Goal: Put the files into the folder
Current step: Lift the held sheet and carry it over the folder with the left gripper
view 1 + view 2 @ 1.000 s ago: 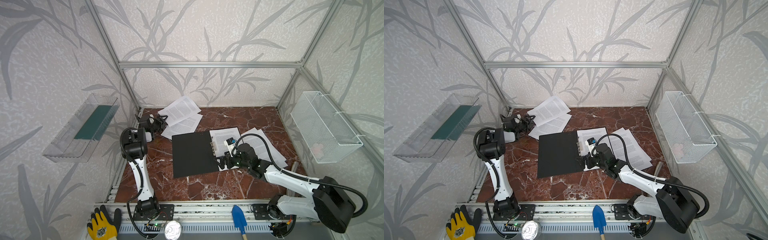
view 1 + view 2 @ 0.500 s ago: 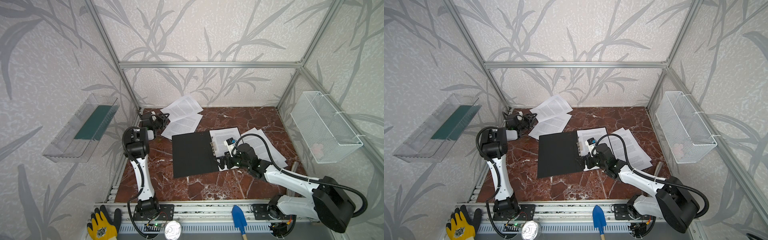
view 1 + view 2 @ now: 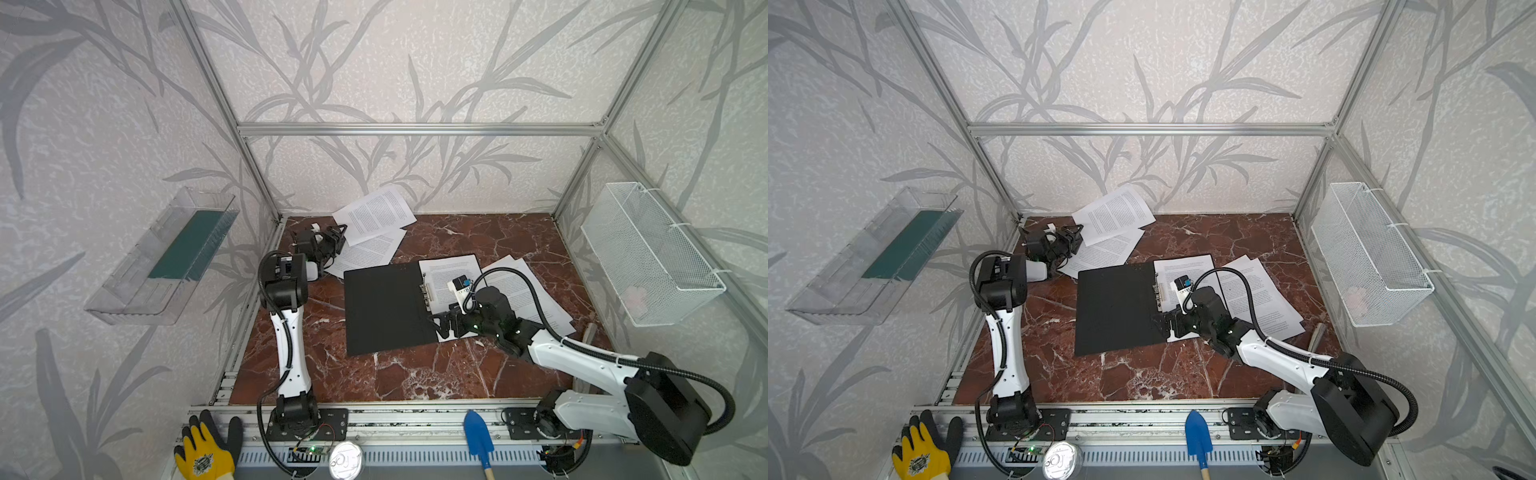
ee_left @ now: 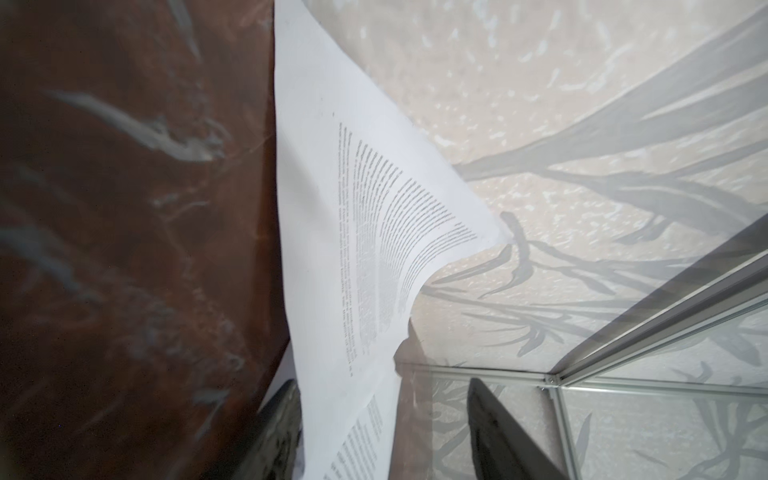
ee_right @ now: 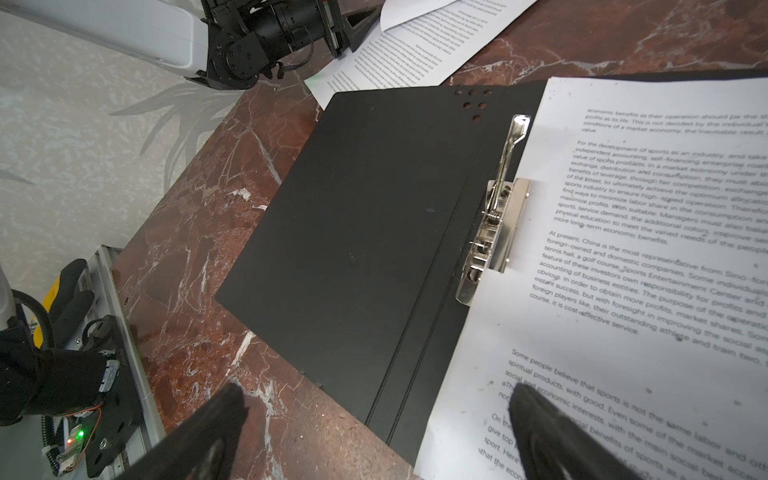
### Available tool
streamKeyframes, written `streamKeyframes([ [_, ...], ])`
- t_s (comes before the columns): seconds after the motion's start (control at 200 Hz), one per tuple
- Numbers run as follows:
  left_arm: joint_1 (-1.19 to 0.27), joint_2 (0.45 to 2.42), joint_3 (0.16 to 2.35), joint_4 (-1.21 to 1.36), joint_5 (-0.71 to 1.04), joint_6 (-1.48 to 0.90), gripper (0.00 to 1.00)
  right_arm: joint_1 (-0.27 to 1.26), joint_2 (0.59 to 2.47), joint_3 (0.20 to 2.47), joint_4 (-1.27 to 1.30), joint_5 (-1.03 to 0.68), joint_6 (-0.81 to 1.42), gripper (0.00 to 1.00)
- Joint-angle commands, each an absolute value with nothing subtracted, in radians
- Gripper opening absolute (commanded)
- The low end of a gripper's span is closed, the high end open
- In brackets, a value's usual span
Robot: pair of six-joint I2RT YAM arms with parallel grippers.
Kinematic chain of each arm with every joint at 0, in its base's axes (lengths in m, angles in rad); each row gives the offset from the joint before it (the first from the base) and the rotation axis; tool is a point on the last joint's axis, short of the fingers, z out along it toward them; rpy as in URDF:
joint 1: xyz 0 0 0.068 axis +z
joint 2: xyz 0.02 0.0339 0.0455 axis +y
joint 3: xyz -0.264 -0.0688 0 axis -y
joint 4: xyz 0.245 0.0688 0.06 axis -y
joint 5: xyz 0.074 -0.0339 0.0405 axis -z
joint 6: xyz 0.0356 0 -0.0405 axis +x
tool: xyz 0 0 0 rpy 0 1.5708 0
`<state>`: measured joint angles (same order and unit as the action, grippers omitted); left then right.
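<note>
Several files (image 3: 376,216): white sheets of dense black print. Two lie at the back left, one curling up against the wall; more fan out to the right of the folder, and one lies on its open right half.
Readable print: the sheet in the folder (image 5: 644,249) reads "For the development of sports as an industry", "At present, China is the most representative" and "Some people believe that sports".
Folder (image 3: 386,307): thin, matt black, lying flat and open mid-table, with creases down the spine and a cluster of small round holes near one corner.
Clip (image 5: 494,232): shiny metal with a sprung lever; its plate overlaps the sheet's edge.
Table (image 3: 415,374): red-brown marble pattern with white veins.
My left gripper (image 3: 337,241): at the back sheets, jaws apart; a sheet's edge passes between my fingers (image 4: 278,432), unclamped.
My right gripper (image 5: 376,390): jaws spread wide and holding nothing, low over the folder's near edge, one finger above the table and one above the sheet.
</note>
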<state>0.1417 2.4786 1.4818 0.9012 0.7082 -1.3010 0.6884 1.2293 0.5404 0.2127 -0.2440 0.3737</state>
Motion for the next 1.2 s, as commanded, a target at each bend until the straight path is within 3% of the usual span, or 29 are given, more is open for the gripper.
streamKeyframes([
  [0.0, 0.125, 2.502, 1.545, 0.97, 0.73, -1.329, 0.64, 0.692, 1.215, 0.531, 0.224, -0.238, 0.371, 0.99],
  [0.08, 0.115, 2.478, 1.546, 0.89, 0.717, -1.258, 0.63, 0.692, 1.217, 0.532, 0.224, -0.24, 0.369, 0.99],
  [0.44, 0.099, 2.496, 1.634, 0.673, 0.726, -1.187, 0.36, 0.692, 1.219, 0.533, 0.22, -0.234, 0.367, 0.99],
  [0.79, 0.091, 2.469, 1.644, 0.672, 0.74, -1.233, 0.0, 0.692, 1.206, 0.534, 0.209, -0.22, 0.36, 0.99],
  [1.195, 0.01, 1.908, 1.157, 0.695, 0.639, -1.212, 0.0, 0.688, 1.204, 0.546, 0.162, -0.165, 0.347, 0.99],
])
